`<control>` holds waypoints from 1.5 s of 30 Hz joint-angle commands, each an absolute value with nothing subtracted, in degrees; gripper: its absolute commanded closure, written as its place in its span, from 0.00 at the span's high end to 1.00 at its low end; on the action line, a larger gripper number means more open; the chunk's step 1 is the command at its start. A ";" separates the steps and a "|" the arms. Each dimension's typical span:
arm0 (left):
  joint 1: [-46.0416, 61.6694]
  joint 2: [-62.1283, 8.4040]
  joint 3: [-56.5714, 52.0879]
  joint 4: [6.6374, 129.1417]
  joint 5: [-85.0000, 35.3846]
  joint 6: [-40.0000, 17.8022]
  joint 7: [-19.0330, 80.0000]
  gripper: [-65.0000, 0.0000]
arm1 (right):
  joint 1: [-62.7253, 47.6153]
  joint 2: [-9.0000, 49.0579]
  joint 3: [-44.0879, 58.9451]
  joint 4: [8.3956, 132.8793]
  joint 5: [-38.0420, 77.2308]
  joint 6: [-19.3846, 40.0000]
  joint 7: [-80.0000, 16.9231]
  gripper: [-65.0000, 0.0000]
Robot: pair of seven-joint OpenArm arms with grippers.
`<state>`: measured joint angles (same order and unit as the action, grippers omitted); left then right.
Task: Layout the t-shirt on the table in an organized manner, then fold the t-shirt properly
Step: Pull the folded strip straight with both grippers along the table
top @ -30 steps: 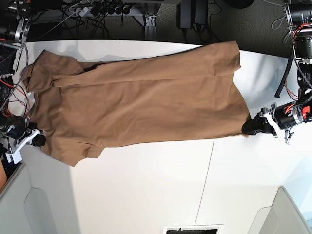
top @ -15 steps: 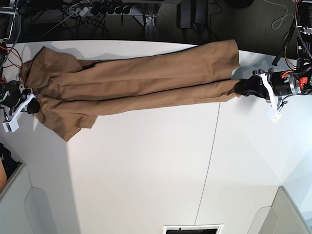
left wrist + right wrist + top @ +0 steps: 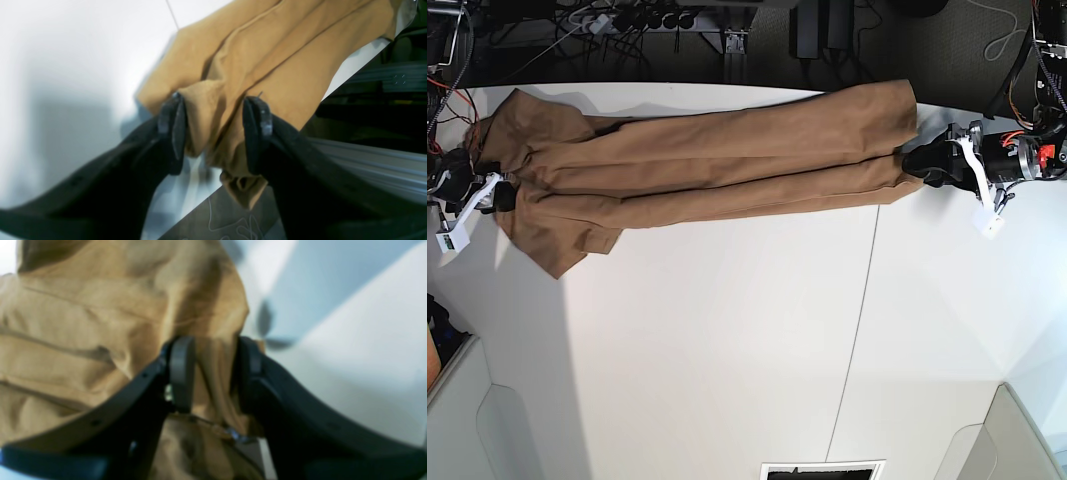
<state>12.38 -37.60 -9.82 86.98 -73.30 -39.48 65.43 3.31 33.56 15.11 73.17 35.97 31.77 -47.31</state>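
Note:
The tan t-shirt lies as a long narrow band along the far side of the white table, doubled over lengthwise. My left gripper sits at the shirt's right end. In the left wrist view its jaws stand apart, with a bunched corner of the t-shirt lying loosely between them. My right gripper is at the shirt's left end by the sleeve. Its jaws are also parted, with a fold of the t-shirt between the fingers.
A thin dark seam runs across the table. Cables and a power strip lie beyond the far edge. Grey bins stand at the near left and near right. A dark slot sits at the near edge.
Both grippers carried the shirt's near edge toward the far side, folding it over lengthwise. Their jaws, shut on the cloth before, now stand apart.

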 commanded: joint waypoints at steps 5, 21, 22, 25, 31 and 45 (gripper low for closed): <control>11.75 -38.76 -10.52 87.77 -74.59 -40.00 64.69 0.46 | 4.45 35.07 22.39 73.97 40.21 31.75 -43.03 0.34; 11.77 -38.94 -10.52 87.77 -73.17 -40.00 64.73 0.46 | 18.22 30.50 12.78 64.10 28.99 31.73 -37.34 0.49; 11.77 -39.07 -10.52 87.77 -73.19 -40.00 64.71 0.46 | 18.94 30.44 11.31 62.41 28.84 31.73 -37.34 0.49; 11.73 -39.42 -10.52 87.77 -73.30 -40.00 64.62 0.46 | 19.66 30.44 7.57 59.99 28.93 31.75 -37.30 0.48; 11.77 -39.57 -10.52 87.77 -73.21 -40.00 64.58 0.46 | 19.49 30.46 4.86 61.47 30.22 31.77 -38.09 0.05; 12.80 -40.53 -17.23 91.07 -76.99 -40.00 66.65 0.46 | 9.74 32.73 11.22 83.83 41.43 31.79 -52.82 0.00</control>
